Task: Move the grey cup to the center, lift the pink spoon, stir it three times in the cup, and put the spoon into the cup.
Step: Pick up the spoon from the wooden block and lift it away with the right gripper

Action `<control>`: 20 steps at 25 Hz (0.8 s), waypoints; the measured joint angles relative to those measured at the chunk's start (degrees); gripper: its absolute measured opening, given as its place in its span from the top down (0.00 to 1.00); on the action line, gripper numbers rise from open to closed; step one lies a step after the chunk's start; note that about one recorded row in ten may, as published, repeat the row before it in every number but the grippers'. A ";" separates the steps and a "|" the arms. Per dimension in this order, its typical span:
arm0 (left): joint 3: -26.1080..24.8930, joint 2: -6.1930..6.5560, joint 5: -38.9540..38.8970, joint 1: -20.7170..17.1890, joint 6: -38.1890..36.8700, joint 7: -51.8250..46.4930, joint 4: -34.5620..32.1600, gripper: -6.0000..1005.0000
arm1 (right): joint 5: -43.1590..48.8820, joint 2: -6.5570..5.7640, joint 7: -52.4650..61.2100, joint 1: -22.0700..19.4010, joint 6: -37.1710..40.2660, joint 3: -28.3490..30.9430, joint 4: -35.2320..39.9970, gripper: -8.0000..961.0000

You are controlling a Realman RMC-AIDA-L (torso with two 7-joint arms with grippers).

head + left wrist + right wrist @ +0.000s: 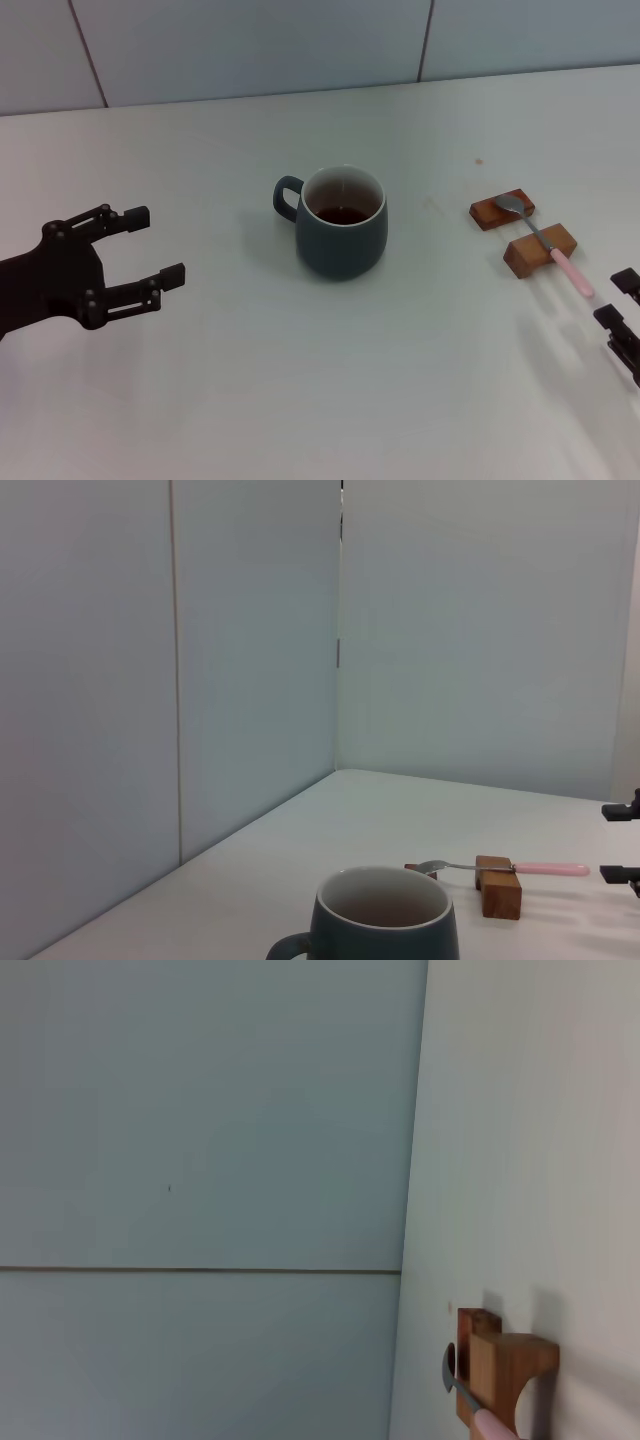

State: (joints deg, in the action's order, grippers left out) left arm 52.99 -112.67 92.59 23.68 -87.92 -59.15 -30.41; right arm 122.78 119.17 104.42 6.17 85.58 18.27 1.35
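Note:
The grey cup [341, 236] stands upright mid-table with dark liquid inside and its handle toward my left. It also shows in the left wrist view [385, 922]. The pink spoon [545, 243] lies across two wooden blocks to the right of the cup, bowl on the far block, pink handle pointing toward my right gripper. It also shows in the left wrist view [505, 867] and the right wrist view [462, 1388]. My left gripper [158, 243] is open and empty, well left of the cup. My right gripper [615, 298] is open and empty at the right edge, just past the handle's end.
The two brown wooden blocks [501, 210] [540, 251] hold the spoon off the white table [300, 390]. A pale panelled wall [300, 40] runs along the table's far edge. My right gripper's fingertips [620, 811] show far off in the left wrist view.

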 joint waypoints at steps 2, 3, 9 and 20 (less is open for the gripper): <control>-0.01 0.00 -0.01 -0.04 -0.02 -0.02 0.00 0.17 | 0.00 -0.02 0.16 0.24 -0.27 0.01 0.00 0.31; -0.01 0.00 -0.01 -0.08 -0.02 -0.03 0.00 0.17 | 0.00 -0.04 0.25 0.34 -0.45 0.01 0.00 0.31; -0.58 0.00 -0.07 -0.44 -0.35 -0.08 0.00 0.17 | 0.00 -0.09 0.57 0.83 -1.02 0.02 0.13 0.31; -1.55 -0.15 -0.14 -1.01 -0.90 -0.17 -0.93 0.17 | 0.08 -0.09 1.28 2.47 -3.52 -0.37 0.56 0.32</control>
State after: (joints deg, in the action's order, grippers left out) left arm 51.44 -112.82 92.45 22.67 -88.82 -59.33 -31.34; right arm 122.87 119.09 105.69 8.64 82.06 17.90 1.91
